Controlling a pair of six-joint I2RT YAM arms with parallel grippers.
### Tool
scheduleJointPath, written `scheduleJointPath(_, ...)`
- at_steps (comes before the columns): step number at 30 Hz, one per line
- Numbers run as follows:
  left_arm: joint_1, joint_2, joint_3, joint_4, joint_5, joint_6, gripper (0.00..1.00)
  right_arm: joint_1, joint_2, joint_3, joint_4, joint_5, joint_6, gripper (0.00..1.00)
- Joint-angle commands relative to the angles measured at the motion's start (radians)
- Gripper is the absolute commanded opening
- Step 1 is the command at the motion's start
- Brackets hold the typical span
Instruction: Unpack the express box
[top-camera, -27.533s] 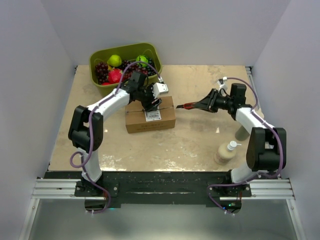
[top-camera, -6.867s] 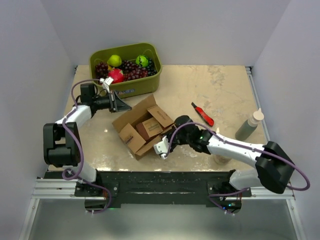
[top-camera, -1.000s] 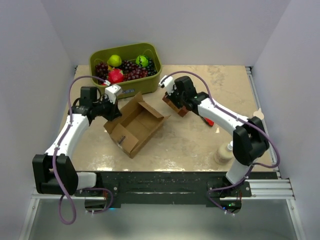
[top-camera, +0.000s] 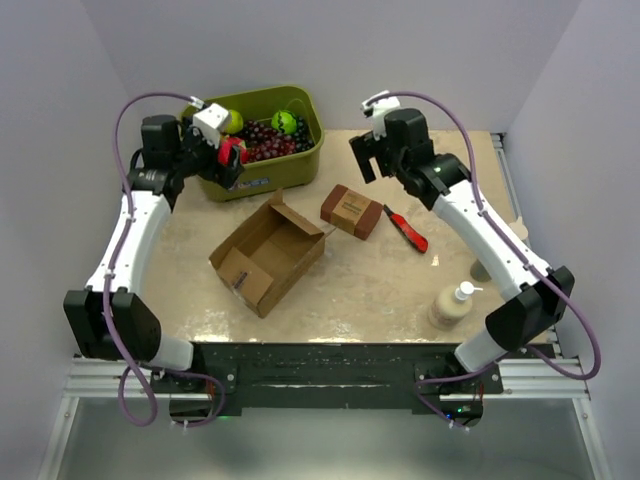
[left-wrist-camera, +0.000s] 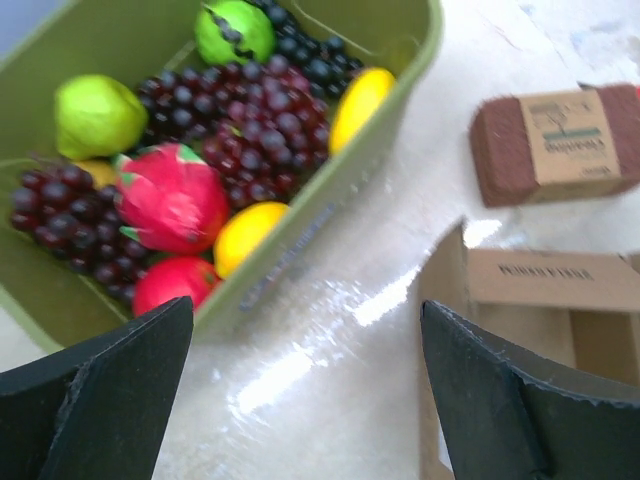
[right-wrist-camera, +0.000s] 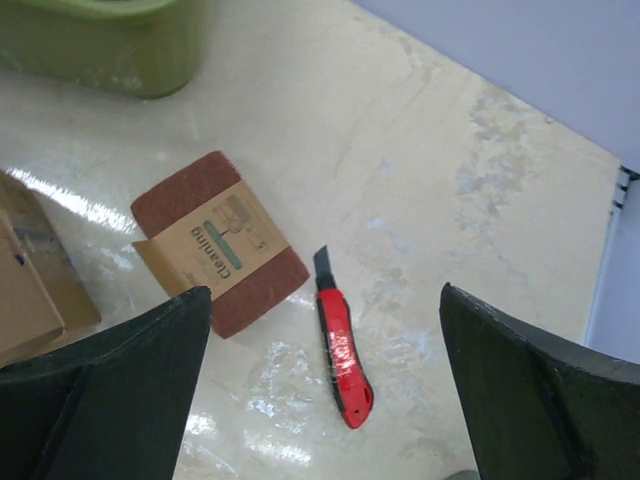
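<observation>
Now the express box (top-camera: 265, 250) lies open on the table (top-camera: 410, 219) left of centre, its flaps spread. It is well apart from both grippers. The left gripper (top-camera: 224, 162) hangs above the front wall of the olive-green fruit bin (top-camera: 312, 122), behind and to the left of the box. Its jaws are spread wide with nothing between them. The right gripper (top-camera: 364, 160) is likewise spread and holds nothing, high over the table behind the brown block in a printed cardboard sleeve (top-camera: 351, 210). That block lies just beside the box's right flap, and a red utility knife (top-camera: 405, 228) lies to its right. A second ago the left gripper was mostly open at the box's rear flap and the right was closed down on the block; both have since opened wide and risen, while box and block stay put. Much earlier the box sat sealed just in front of the bin. The left wrist view is blurred and cuts the box off at the frame's lower right corner; the right wrist view catches only a corner of it. A pump bottle (top-camera: 450, 303) stands near the right arm's base, and a second bottle (top-camera: 481, 268) is mostly hidden behind that forearm.
</observation>
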Motion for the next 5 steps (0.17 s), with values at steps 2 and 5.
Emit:
scheduleJointPath(2, 0.007, 0.040, 0.148, 0.053, -0.104, -0.043, 1.00, -0.026, -0.110, 0.109, 0.043, 0.064, -0.055, 0.99)
scheduleJointPath(5, 0.007, 0.030, 0.155, 0.064, -0.113, -0.066, 1.00, -0.026, -0.144, 0.096, 0.069, 0.071, -0.073, 0.99)
